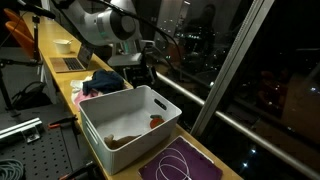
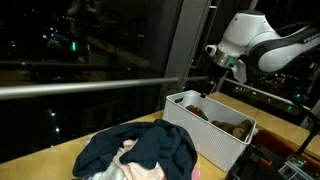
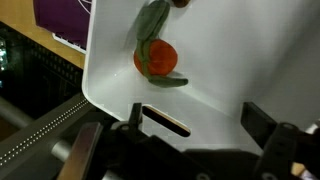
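Nearest the wrist camera, the tool [image 3: 178, 132] is seen with its jaws spread wide and nothing held between them, poised over the white bin [image 3: 235, 55]. An orange round toy [image 3: 156, 58] with green leaves is found on the bin's floor, just ahead of the jaws. For a clean grip, the tool would best be centred over the toy and lowered straight, with the bin's near wall kept clear of both jaws.

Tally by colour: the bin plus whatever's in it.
white bin: 1
orange toy with green leaves: 1
brown thing: 1
Total: 3
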`<state>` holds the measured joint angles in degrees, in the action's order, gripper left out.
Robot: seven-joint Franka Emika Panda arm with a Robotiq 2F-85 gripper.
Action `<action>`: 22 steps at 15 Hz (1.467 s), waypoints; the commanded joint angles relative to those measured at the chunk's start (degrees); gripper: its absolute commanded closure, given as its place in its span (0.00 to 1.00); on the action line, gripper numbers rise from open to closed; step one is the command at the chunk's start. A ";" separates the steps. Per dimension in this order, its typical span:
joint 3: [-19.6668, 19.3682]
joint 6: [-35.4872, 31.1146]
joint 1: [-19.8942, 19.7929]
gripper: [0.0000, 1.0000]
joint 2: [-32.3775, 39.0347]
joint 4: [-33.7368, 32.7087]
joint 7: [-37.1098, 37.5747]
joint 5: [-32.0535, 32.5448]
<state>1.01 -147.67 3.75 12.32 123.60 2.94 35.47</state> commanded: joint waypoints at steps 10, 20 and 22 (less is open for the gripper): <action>-3.79 0.42 -4.76 0.00 32.61 -33.59 -10.92 -12.66; -2.90 9.30 -5.71 0.00 28.44 -22.79 -11.00 -22.77; -2.65 8.35 -5.71 0.00 28.51 -20.72 -10.83 -23.63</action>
<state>-2.77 -138.91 -1.32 43.03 98.44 -7.65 13.84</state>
